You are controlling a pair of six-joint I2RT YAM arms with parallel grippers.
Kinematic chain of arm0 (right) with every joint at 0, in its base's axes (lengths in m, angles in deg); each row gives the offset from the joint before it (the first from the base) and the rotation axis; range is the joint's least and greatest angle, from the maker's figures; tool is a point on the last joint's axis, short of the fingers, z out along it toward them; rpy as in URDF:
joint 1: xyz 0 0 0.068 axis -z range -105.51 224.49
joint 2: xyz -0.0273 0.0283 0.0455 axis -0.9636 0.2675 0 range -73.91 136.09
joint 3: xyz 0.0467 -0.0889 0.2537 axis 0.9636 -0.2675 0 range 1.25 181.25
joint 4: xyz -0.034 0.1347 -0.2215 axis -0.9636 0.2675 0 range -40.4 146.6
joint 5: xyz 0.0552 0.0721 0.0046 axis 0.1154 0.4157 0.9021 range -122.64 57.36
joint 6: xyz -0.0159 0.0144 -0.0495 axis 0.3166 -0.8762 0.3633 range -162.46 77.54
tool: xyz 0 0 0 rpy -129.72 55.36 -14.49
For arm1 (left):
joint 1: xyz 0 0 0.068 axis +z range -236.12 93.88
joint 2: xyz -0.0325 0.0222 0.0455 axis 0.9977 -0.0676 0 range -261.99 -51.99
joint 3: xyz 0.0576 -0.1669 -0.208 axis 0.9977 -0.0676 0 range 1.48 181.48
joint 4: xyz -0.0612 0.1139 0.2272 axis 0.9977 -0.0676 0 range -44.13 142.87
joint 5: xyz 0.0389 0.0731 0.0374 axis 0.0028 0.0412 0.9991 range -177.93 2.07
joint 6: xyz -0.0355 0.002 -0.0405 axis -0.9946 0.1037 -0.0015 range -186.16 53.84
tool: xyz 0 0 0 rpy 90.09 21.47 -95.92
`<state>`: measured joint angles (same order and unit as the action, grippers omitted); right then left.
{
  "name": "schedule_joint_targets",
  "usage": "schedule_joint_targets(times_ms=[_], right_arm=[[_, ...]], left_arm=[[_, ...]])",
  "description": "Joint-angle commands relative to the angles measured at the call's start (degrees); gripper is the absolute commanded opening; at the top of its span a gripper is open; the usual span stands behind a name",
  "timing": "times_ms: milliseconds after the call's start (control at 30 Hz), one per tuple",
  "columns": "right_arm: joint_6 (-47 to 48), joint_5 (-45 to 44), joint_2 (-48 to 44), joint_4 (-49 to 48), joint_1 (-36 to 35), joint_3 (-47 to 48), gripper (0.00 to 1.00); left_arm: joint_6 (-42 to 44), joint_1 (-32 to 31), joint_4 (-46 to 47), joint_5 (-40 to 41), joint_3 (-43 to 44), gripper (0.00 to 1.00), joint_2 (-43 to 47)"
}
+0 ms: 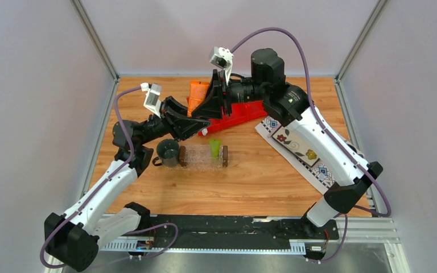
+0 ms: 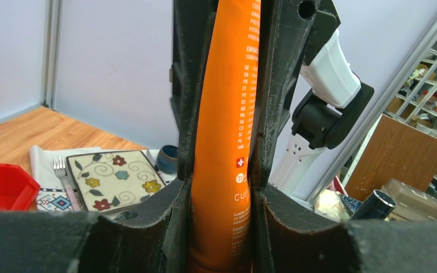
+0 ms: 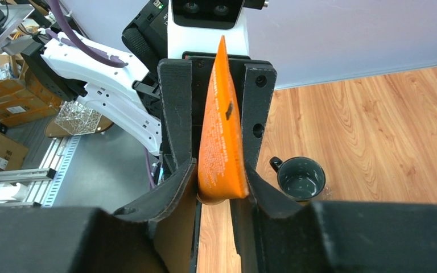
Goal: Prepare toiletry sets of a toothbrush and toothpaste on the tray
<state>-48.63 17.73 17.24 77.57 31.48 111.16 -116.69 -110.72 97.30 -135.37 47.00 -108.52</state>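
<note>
The orange toothpaste (image 1: 197, 94) is held in the air over the red bin's left end, between both grippers, which face each other. My left gripper (image 1: 198, 124) is shut on the orange tube (image 2: 225, 142). My right gripper (image 1: 215, 101) also closes on the orange tube, below its flat crimped end (image 3: 221, 142). The lime green toothpaste (image 1: 215, 148) lies in the clear tray (image 1: 196, 160), in its right half. The white toothbrush is hidden apart from a possible small white tip (image 1: 203, 132) at the bin's near edge.
A dark mug (image 1: 168, 152) stands just left of the tray and shows in the right wrist view (image 3: 301, 177). The red bin (image 1: 240, 112) lies behind the tray. A patterned cloth (image 1: 318, 170) at the right carries a flowered tile (image 2: 114, 179) and a fork (image 2: 61, 170).
</note>
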Motion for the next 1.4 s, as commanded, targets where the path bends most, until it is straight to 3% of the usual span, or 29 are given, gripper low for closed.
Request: schedule_joint_targets(times_ms=[0,300,400,433,500,567,767,1133,1367], right_arm=[[0.1,0.8,0.3,-1.9,-0.4,2.9,0.29],[0.5,1.1,-0.1,-1.6,-0.5,2.7,0.03],[1.3,0.4,-0.5,-1.0,-0.4,2.3,0.00],[1.7,0.3,-0.8,-0.9,-0.4,2.2,0.00],[2.4,-0.3,-1.5,-0.3,-0.4,2.3,0.00],[3.6,-1.5,-1.9,0.3,-0.4,2.5,0.00],[6.0,-4.5,-4.1,2.6,-0.2,1.9,0.00],[14.9,-9.1,-9.8,7.1,1.3,-5.3,0.00],[18.7,-8.3,-12.1,9.1,1.6,-10.8,0.00]], left_arm=[[-0.7,0.3,5.2,0.7,-0.2,0.00,1.2],[2.1,0.3,2.0,0.2,-0.9,0.00,1.4],[3.8,0.3,-0.7,-0.3,-0.4,0.14,1.9],[5.2,0.3,-2.6,-1.0,0.0,0.25,2.0],[7.3,0.4,-6.0,-1.3,0.7,0.33,2.6],[11.7,0.5,-13.4,-1.7,2.5,0.49,2.9],[22.7,0.9,-29.4,-2.1,6.9,0.73,3.9],[46.4,1.7,-61.9,-2.6,21.2,0.77,7.0],[50.4,1.8,-69.9,-3.2,29.9,0.76,7.1]])
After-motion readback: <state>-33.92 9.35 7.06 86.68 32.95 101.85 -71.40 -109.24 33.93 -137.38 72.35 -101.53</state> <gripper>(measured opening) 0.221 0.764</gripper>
